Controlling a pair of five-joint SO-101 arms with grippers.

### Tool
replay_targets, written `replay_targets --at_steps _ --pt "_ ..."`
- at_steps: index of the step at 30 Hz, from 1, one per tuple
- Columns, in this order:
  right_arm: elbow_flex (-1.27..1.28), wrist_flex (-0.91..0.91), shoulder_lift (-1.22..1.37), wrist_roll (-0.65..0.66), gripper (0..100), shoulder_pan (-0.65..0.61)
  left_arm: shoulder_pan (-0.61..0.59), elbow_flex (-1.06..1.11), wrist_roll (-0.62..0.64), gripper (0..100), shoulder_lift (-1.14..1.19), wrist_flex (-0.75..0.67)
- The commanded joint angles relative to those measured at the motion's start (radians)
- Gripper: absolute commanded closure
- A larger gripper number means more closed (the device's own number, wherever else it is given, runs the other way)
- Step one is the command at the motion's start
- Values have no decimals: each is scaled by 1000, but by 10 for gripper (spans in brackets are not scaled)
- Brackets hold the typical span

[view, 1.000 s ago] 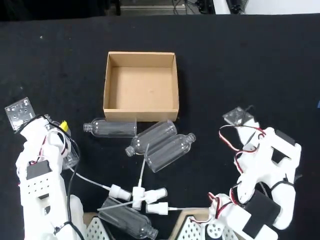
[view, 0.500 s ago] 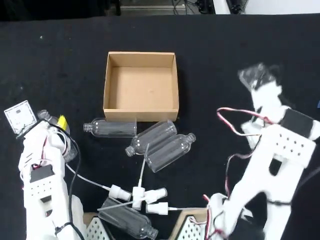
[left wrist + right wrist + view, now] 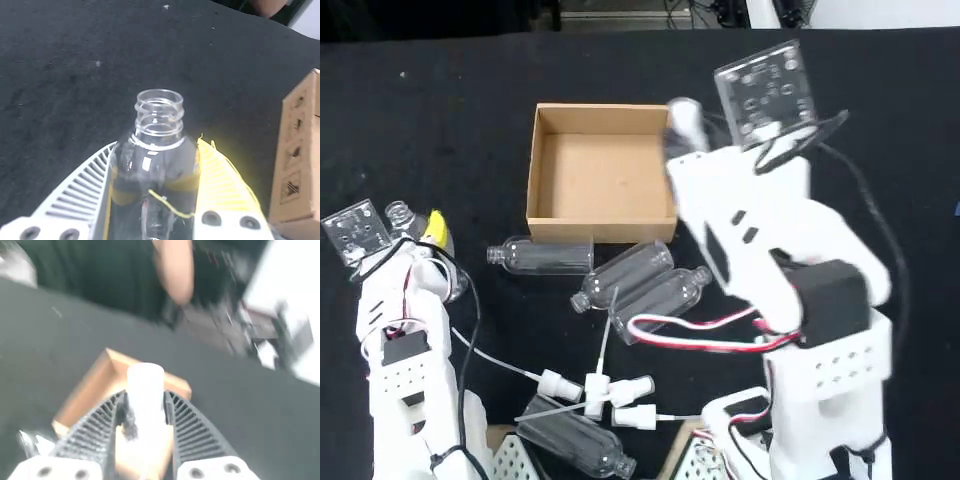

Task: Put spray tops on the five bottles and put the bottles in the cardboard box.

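Observation:
My left gripper [image 3: 417, 228] [image 3: 156, 146] is shut on a clear capless bottle [image 3: 398, 214] [image 3: 159, 107] at the table's left, left of the cardboard box [image 3: 533, 165] [image 3: 300, 160]. The bottle's open neck points away from the arm. Raised high, my right gripper [image 3: 685, 122] [image 3: 144, 396] is shut on a white spray top [image 3: 681, 110] [image 3: 145, 382] over the box's [image 3: 92, 385] right wall. Three clear bottles [image 3: 542, 256] [image 3: 625, 272] [image 3: 662, 300] lie just in front of the box. Another bottle [image 3: 572, 437] lies at the front edge.
Several loose white spray tops [image 3: 602, 388] with long tubes lie tangled at the front centre, between the lying bottles. The right arm's body [image 3: 790, 290] spans much of the table's right half. The box stands empty on the black cloth.
The right arm rose from the front right and swung up and left over the box's right wall, spray top held. The left arm shifted slightly farther with its bottle.

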Motion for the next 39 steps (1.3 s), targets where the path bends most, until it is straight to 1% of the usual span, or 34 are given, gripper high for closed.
replay_targets --at_steps 1,4,5,7,10,13,16,17,20,22,25,27,30,34,36,39 --pt "71 -307 -28 -12 988 -100 90 -18 8 963 -21 -23" --pt "120 -505 -31 -14 988 -118 182 -31 8 963 -21 -26" --pt "127 -555 -33 -14 988 -123 213 -42 6 963 -21 -43" --pt "127 -611 -33 -14 988 -123 254 -48 2 963 -21 -124" --pt "127 -658 -33 -14 988 -123 283 -19 2 963 -21 -338" --pt "127 -690 -33 -14 988 -123 280 39 2 963 -21 -626" --pt "127 -764 -31 -14 988 -124 289 182 5 963 -21 -873" --pt "125 -796 -33 -14 988 -124 289 208 8 963 -9 -911" --pt "101 -813 -33 -15 988 -124 282 197 8 963 -9 -864" --pt "107 -810 -33 -32 988 -150 289 199 8 963 -9 -853" --pt "134 -729 -36 -81 988 -169 321 199 8 963 -20 -770" --pt "142 -736 -42 -94 988 -180 340 199 8 963 -21 -738" --pt "114 -706 -70 -100 988 -176 386 199 9 963 -21 -747" --pt "114 -675 -128 -94 988 -180 464 199 2 963 -21 -865" --pt "114 -657 -153 -94 988 -180 472 199 8 963 -21 -888" --pt "116 -647 -173 -92 988 -178 470 199 8 964 -21 -887"
